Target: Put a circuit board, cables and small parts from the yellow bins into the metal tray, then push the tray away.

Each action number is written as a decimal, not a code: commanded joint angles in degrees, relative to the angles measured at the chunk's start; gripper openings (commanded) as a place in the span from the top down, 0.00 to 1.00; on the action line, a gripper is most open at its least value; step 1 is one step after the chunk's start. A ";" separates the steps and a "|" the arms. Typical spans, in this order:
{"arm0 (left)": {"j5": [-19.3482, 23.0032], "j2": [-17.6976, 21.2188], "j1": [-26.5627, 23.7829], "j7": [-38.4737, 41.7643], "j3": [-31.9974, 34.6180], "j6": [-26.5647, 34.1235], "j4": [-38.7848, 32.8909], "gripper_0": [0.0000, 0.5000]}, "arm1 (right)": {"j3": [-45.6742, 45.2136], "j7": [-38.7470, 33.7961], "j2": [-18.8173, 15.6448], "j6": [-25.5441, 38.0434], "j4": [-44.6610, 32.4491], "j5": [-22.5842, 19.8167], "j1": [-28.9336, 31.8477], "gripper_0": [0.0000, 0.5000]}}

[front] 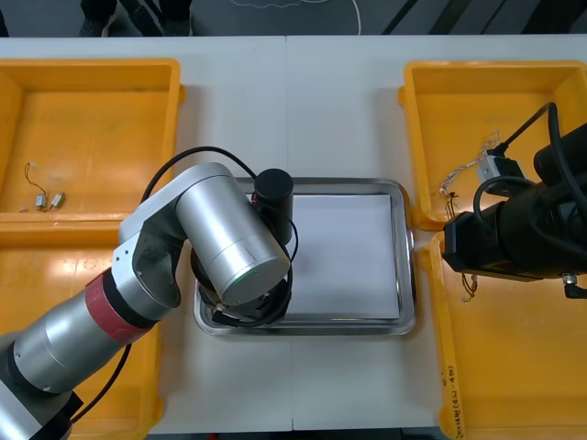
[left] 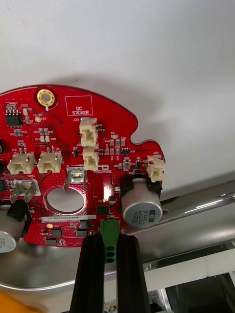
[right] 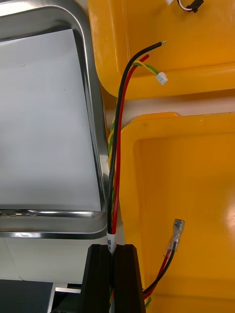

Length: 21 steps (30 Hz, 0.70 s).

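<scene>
Red circuit board (left: 73, 161) in the left pincer (left: 110, 244), cable (right: 117, 146) in the right pincer (right: 113, 254).
Front view: left arm (front: 220, 247) covers the metal tray's (front: 399, 275) lower-left corner; right arm (front: 514, 229) sits over the yellow bins (front: 477, 82) at right. Right wrist: pincer clamped on the black-red-yellow cable beside the tray rim. Left wrist: pincer clamped on the board's green connector (left: 109, 230), above the tray's white inside.

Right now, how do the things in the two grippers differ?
The left gripper is shut on a round red circuit board, flat and broad; the right gripper is shut on a cable of black, red and yellow wires, long and thin. The circuit board is over the metal tray's white inside; the cable runs outside it, along a yellow bin. The board is gripped at its edge, the cable partway along.
</scene>
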 commanded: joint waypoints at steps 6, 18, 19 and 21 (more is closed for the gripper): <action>-1.07 -2.05 -1.77 -0.83 -0.97 0.34 0.86 1.00 | 0.37 -0.23 -0.38 0.24 -0.60 -0.25 -0.61 1.00; -1.60 -2.05 -1.77 -1.89 -0.97 0.34 0.86 1.00 | 0.37 -0.14 -0.38 0.24 -0.60 -0.25 -0.61 1.00; -1.60 -2.05 -1.77 -1.98 -0.97 0.34 0.86 1.00 | 0.37 -0.05 -0.38 0.24 -0.60 -0.25 -0.61 1.00; -1.60 -2.05 -1.68 -2.07 -0.97 0.34 0.86 1.00 | 0.37 -0.05 -0.38 0.24 -0.60 -0.25 -0.61 1.00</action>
